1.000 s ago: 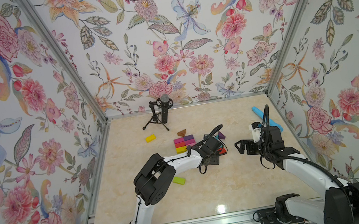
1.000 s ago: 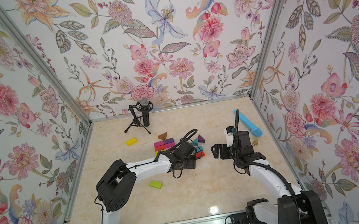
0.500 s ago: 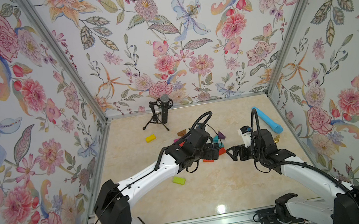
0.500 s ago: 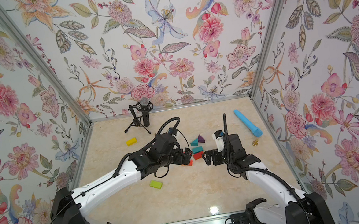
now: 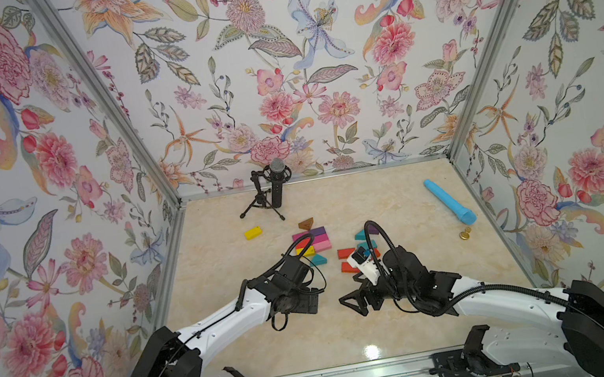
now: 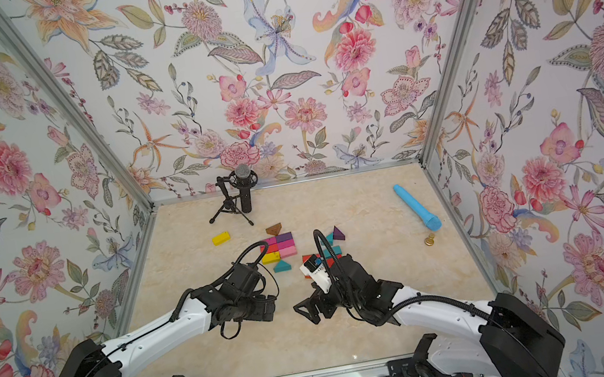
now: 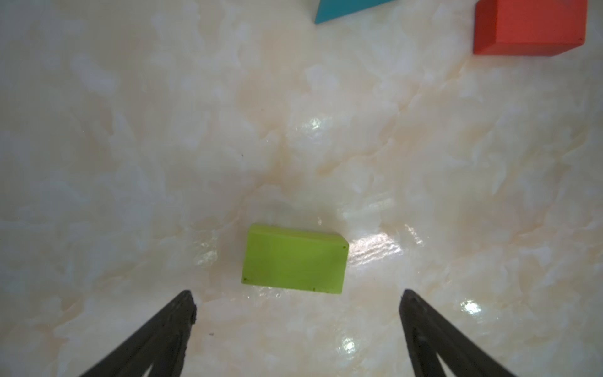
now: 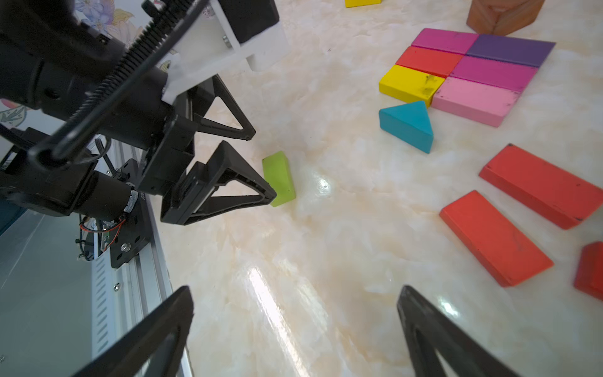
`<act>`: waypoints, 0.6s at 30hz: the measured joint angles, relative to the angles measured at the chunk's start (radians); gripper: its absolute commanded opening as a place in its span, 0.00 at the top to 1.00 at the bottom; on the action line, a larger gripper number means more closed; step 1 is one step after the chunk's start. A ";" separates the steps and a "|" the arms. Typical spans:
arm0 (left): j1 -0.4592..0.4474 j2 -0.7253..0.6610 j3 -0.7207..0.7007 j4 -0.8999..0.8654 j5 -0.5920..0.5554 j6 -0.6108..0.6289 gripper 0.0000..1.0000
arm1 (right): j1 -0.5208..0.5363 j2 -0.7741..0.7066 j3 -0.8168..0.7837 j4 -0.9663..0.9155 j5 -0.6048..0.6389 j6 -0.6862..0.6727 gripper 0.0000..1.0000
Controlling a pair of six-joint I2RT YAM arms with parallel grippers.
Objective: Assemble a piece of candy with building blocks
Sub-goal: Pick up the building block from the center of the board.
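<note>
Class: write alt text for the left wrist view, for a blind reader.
A lime-green block lies flat on the marble table just ahead of the open, empty left gripper. Beyond it, a red block and a teal block show partly.

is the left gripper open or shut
Open. The left gripper shows its fingers wide apart in its wrist view, nothing between them; the green block lies on the table beyond the tips.

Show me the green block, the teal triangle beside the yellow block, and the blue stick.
green block (image 7: 295, 259): left wrist view, middle of its top face.
teal triangle (image 8: 409, 120): right wrist view, its top face.
blue stick (image 5: 448, 200): in a top view, middle of its length.
</note>
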 measured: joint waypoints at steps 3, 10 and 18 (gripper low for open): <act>0.000 0.020 0.000 0.013 0.002 0.018 0.01 | 0.005 0.029 -0.019 0.025 -0.021 0.001 0.00; 0.000 0.101 -0.001 0.050 0.004 0.052 0.10 | -0.062 0.074 -0.024 0.040 -0.028 0.034 0.00; 0.000 0.148 -0.008 0.093 0.013 0.081 0.54 | -0.273 0.018 -0.023 0.003 -0.040 0.040 0.00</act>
